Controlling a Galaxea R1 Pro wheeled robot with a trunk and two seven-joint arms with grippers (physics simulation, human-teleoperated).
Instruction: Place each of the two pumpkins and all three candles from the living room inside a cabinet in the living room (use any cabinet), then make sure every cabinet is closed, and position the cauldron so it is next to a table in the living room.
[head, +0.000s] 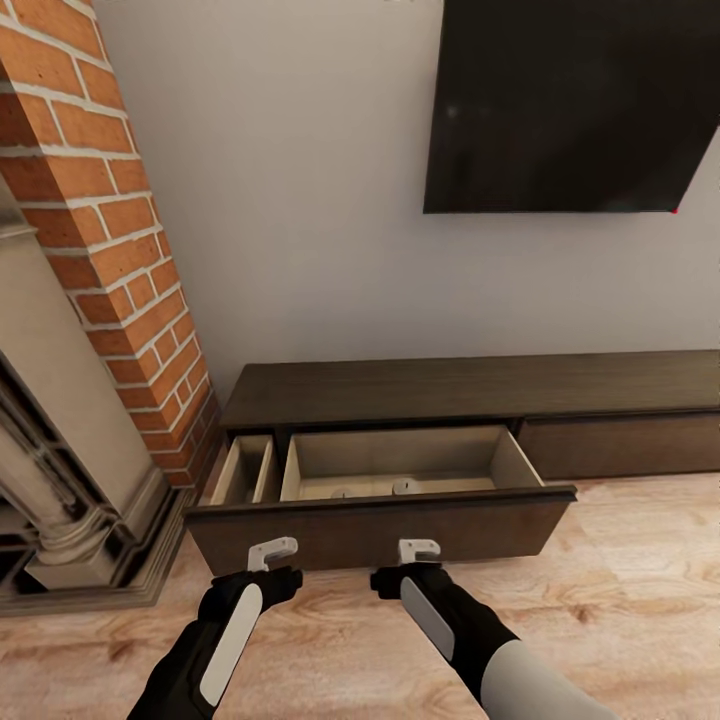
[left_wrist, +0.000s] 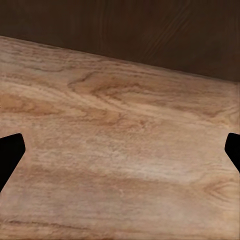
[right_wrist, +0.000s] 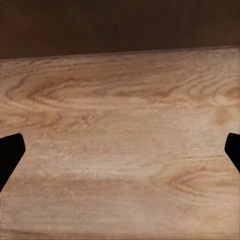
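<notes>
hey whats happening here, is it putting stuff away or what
The robot stands in front of the low dark cabinet, whose wide drawer is pulled out. Two small grey shapes, likely candles, sit low inside it, partly hidden by the drawer front. The left end effector and right end effector hang open and empty just in front of that drawer front, above the wood floor. The drawer is not yet closed.

Even, soft light across the room, no glare anywhere. Shadows are faint, deepest inside the open drawer (head: 400, 470). Wrist views look slightly soft.
</notes>
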